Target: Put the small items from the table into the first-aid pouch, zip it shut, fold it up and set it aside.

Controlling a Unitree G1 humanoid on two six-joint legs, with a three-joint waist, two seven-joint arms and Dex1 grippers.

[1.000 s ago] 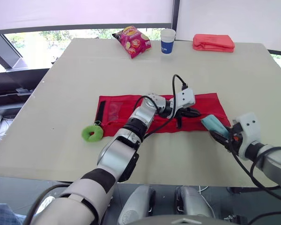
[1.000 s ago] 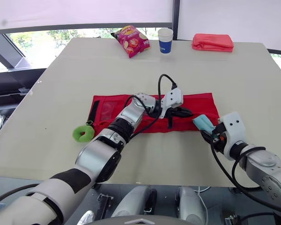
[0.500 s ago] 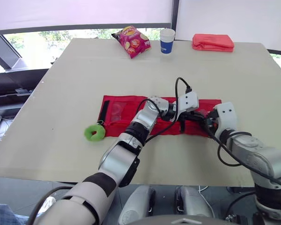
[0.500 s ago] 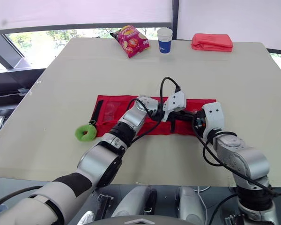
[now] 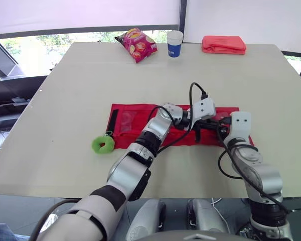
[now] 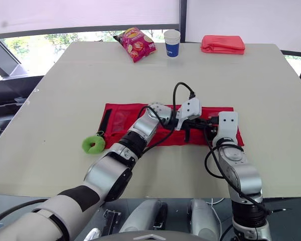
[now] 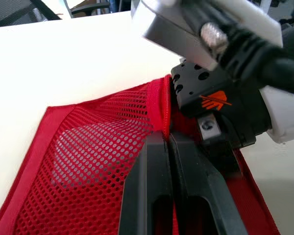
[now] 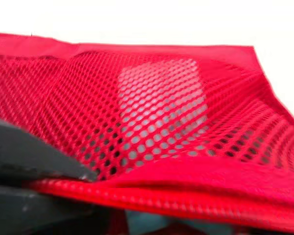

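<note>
Left gripper (image 7: 167, 139) clenched on the raised mesh-pocket lip of the red first-aid pouch (image 5: 135, 120), middle of the table (image 5: 65, 100); right gripper (image 5: 219, 124) at the same lip, grasp cannot be told.

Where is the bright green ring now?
In the head views the bright green ring lies on the beige table, on the robot's left, just off the left end of the red mesh pouch.

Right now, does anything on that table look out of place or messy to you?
Nothing is spilled or broken. The red pouch lies unfolded, its mesh pocket edge pulled up where the left gripper pinches it. A green roll sits on the table just off the pouch's left end, not yet packed.
</note>
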